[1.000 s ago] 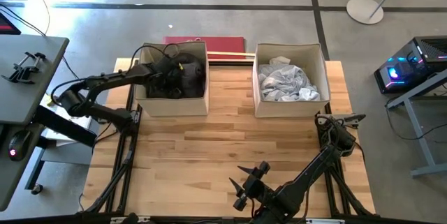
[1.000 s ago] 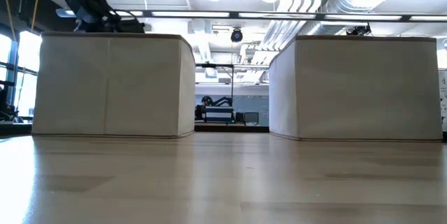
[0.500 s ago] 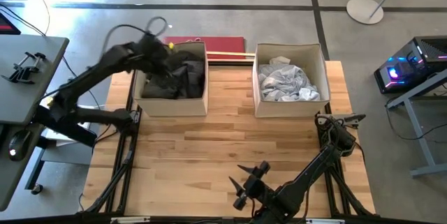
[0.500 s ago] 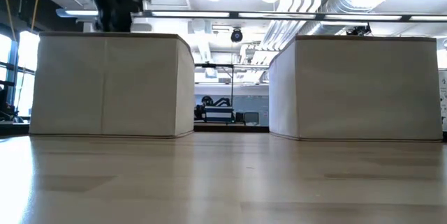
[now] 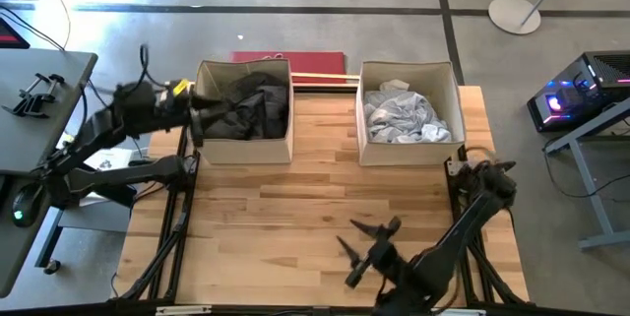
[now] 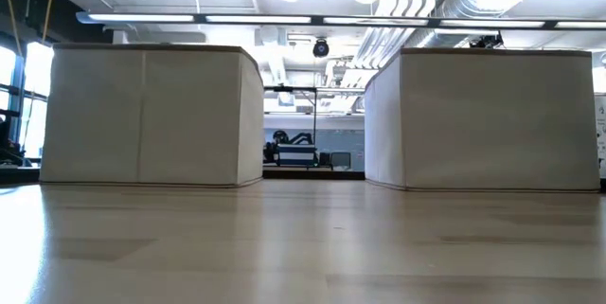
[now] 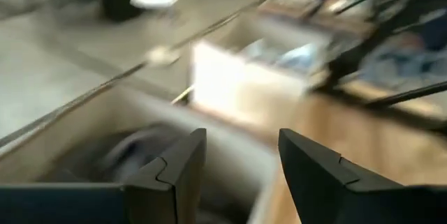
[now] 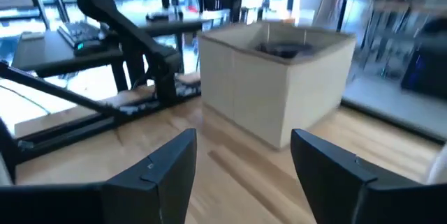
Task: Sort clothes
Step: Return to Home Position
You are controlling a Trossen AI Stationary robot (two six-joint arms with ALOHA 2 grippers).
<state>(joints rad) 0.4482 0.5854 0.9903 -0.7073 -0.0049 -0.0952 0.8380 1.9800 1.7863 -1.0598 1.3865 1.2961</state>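
Beside the left box (image 5: 243, 149) — left end effector (image 5: 194, 119), withdrawn from dark clothes (image 5: 248, 109).

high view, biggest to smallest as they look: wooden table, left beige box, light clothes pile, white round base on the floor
1. wooden table
2. left beige box
3. light clothes pile
4. white round base; farther off on the floor, so its rank is less sure

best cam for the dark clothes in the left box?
High view: looks straight down on the dark clothes heaped in the left box. Low view shows only box walls. Left wrist view blurs them; right wrist view catches a dark sliver above the rim.
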